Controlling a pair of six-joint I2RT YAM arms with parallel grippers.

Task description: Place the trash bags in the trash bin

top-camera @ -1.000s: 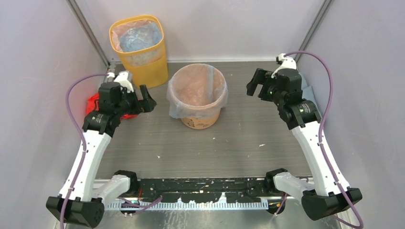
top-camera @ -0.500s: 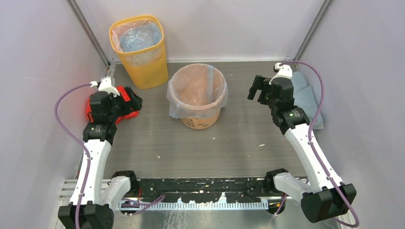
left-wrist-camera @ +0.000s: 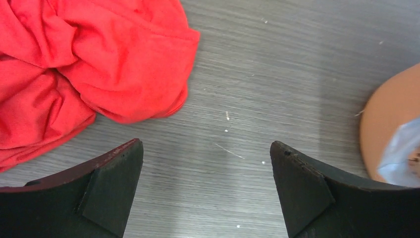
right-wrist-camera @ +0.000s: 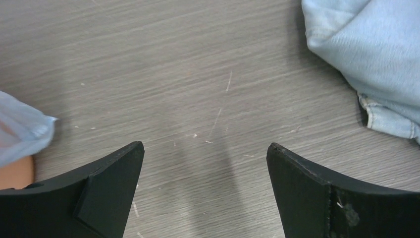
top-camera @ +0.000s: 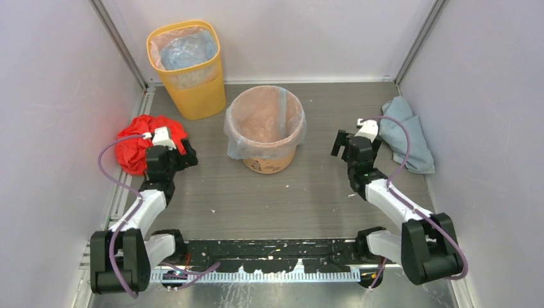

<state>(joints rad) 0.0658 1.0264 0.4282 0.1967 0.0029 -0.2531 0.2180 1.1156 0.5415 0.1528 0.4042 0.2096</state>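
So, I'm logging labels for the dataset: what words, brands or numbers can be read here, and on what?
Orange trash bin: one small printed mark low on its side, too small to read.
No text shows on the yellow bin, red cloth or blue cloth.

— Entry one?
— Trash bin (top-camera: 274,164): round, tapered, orange plastic; upright, mid-tabletop (top-camera: 289,199); small printed mark on near side.
— Entry two?
— Trash bag (top-camera: 260,122): translucent, lining the trash bin, draped over its rim.
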